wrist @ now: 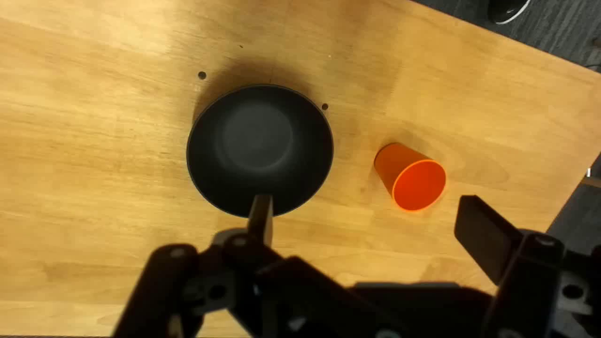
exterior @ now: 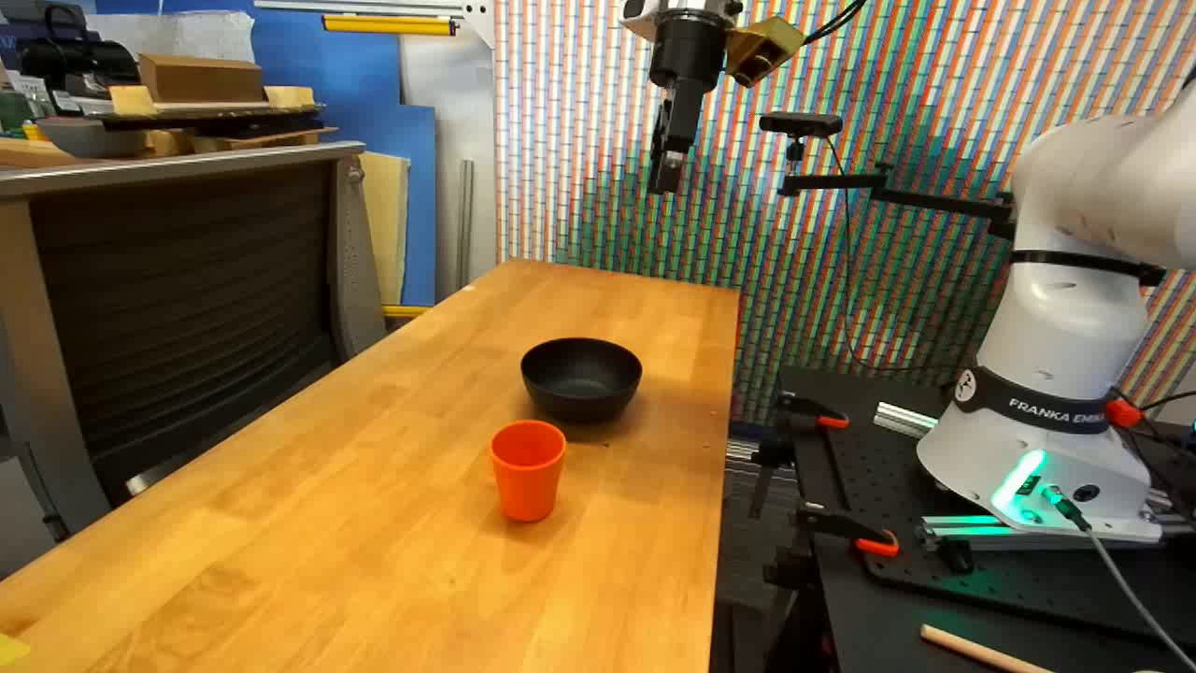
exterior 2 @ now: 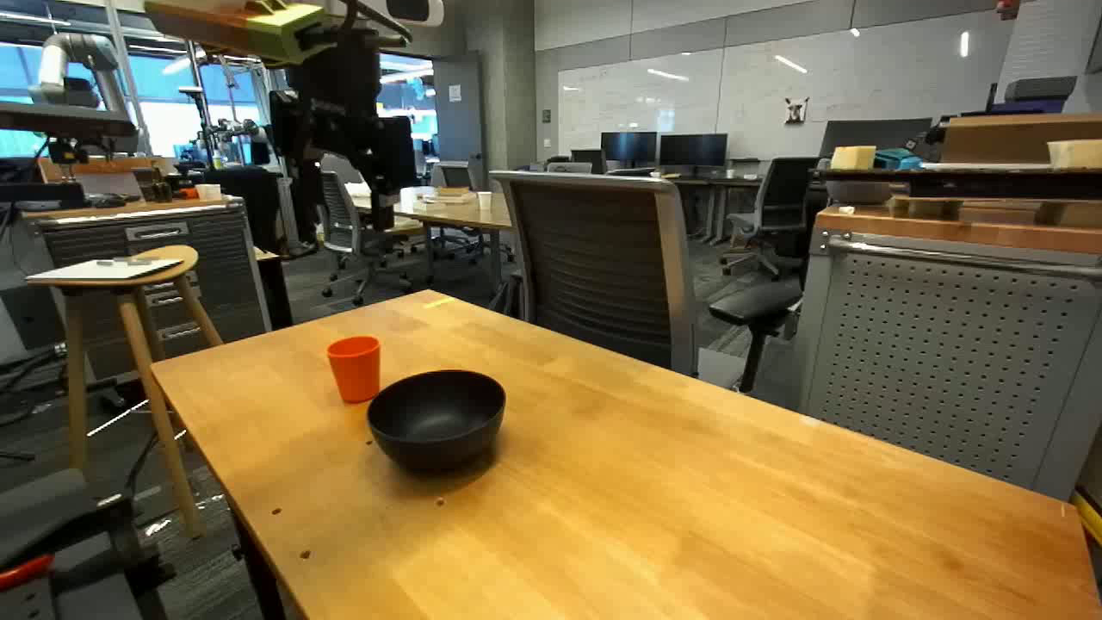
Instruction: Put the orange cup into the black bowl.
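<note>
Orange cup [wrist: 409,177] stands below your empty, wide-spread tool [wrist: 365,210], off-centre toward the finger [wrist: 486,237] farther from the black bowl [wrist: 258,141].

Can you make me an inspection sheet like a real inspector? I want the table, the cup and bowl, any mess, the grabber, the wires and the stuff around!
Surface: wooden table, with small dark holes near the bowl.
Job's things: orange cup upright beside the black bowl, not touching it and not in it yet.
Clutter: yellow patch near the table's edge; wooden stick on the black bench.
Grippers: the gripper is open above the table, holding nothing.
Cables: grey cable at the robot base.
Surroundings: dark-backed chair by the table; striped backdrop.
</note>
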`<state>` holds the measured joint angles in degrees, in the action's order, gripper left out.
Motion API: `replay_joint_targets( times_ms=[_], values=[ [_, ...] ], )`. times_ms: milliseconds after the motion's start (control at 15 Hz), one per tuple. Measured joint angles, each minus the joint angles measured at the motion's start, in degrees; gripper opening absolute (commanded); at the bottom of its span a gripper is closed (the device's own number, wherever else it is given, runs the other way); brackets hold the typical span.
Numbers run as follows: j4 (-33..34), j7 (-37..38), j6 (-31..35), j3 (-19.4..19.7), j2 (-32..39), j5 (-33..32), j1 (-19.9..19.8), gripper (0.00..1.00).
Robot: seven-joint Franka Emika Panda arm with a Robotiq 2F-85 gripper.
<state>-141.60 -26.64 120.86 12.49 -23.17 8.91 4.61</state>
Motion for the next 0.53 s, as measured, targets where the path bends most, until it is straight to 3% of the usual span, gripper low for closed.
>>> replay_joint_targets(
  times_ms=[533],
  values=[
    [0.38, 0.11, 0.09, -0.24, 2.30, 0.46, -0.37, 1.00]
  ],
)
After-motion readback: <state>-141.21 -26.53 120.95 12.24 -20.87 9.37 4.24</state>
